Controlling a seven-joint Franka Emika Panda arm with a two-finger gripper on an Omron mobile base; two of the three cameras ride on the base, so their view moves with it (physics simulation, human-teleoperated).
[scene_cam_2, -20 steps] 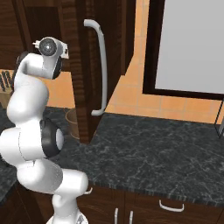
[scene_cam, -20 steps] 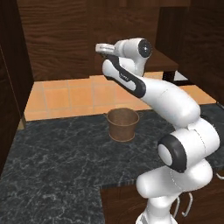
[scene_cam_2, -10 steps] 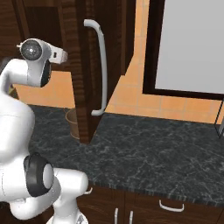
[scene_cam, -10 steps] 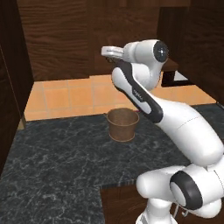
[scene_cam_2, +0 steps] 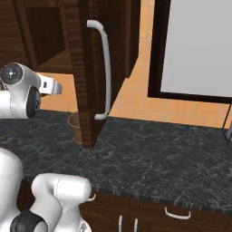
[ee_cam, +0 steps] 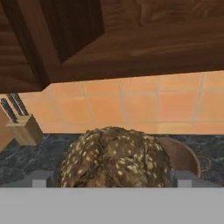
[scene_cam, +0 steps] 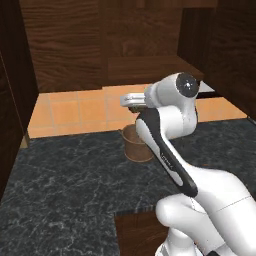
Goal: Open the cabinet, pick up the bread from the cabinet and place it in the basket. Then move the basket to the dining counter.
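Gripper (ee_cam: pixel 112 175): jaws wide, seeded bread (ee_cam: pixel 114 157) between the fingertips, basket (ee_cam: pixel 181 154) directly beyond and below on the black surface (scene_cam: pixel 65 185).

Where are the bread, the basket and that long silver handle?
bread (ee_cam: pixel 114 157), hand view, seeded top crust.
basket (scene_cam: pixel 136 148), left base view, side wall.
silver handle (scene_cam_2: pixel 106 74), right base view, middle of the bar.

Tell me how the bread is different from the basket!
The bread is lumpy and speckled with pale seeds; the basket has a smooth, plain wall. In the hand view the bread sits between the wide-apart fingertips of the gripper, while the basket stands behind it on the black countertop. The bread is rounded and solid; the basket is hollow and bucket-shaped. Both are brown.
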